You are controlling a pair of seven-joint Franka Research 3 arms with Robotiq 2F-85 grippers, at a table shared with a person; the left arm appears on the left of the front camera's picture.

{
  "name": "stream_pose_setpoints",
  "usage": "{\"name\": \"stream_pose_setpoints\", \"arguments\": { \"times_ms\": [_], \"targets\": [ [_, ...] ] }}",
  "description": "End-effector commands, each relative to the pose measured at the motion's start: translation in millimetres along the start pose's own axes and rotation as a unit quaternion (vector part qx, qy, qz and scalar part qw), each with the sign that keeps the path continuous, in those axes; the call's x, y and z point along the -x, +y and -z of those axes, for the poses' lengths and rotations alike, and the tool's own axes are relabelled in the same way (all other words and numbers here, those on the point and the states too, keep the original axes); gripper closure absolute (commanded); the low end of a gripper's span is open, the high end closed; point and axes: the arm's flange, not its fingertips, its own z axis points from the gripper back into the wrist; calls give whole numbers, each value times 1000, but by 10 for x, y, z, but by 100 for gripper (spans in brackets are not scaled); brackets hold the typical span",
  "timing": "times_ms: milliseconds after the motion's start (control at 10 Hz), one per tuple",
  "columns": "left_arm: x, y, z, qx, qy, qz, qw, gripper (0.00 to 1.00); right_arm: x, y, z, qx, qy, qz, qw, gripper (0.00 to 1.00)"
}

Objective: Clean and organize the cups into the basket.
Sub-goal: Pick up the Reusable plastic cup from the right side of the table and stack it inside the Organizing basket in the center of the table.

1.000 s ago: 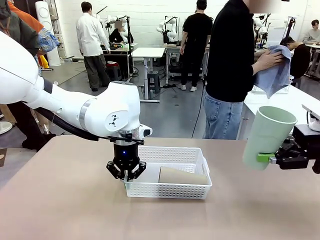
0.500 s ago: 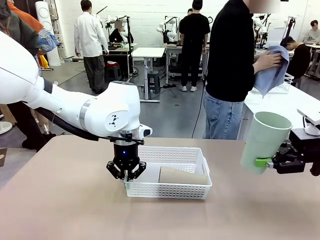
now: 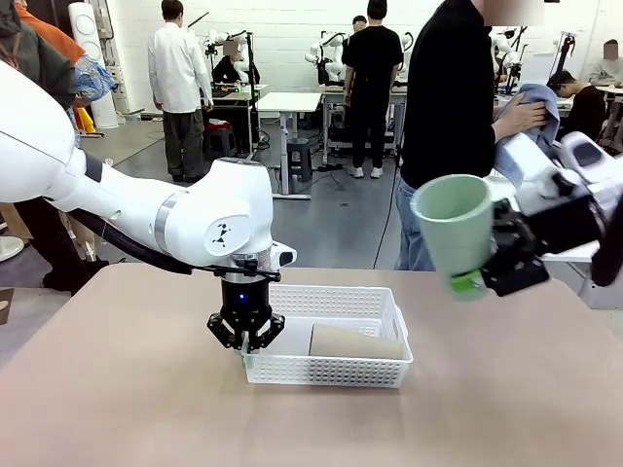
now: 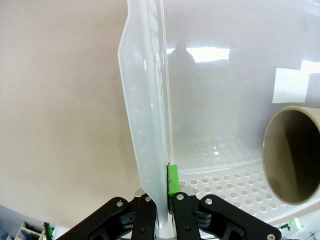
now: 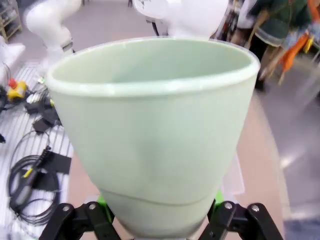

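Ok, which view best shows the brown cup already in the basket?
Front view: the tan cup lies on its side inside the basket, its long side visible above the near wall. The left wrist view looks into its open mouth, cut off at the picture's right edge.

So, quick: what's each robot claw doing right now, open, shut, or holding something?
Left gripper: closed on the basket wall.
Right gripper: holding the mint green cup.

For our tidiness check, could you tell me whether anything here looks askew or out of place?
The tan cup lies on its side in the basket, not upright. The right gripper holds the mint cup tilted in the air. Nothing looks spilled or damaged.
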Motion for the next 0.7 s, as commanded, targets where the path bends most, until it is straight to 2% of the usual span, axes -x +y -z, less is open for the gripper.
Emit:
{"name": "stream_pose_setpoints", "arguments": {
  "times_ms": [0,100,300,400,600],
  "targets": [
    [19,11,13,-2,0,0,1000,100,-322,-263,298,-45,134,63,988,19],
    [19,11,13,-2,0,0,1000,100,-490,-342,493,-62,202,86,974,19],
    [19,11,13,-2,0,0,1000,100,-734,-526,880,-71,306,121,942,19],
    [19,11,13,-2,0,0,1000,100,-793,-625,1035,-75,336,128,930,19],
    [19,11,13,-2,0,0,1000,100,-811,-746,1312,-92,361,113,921,19]
  ]
}}
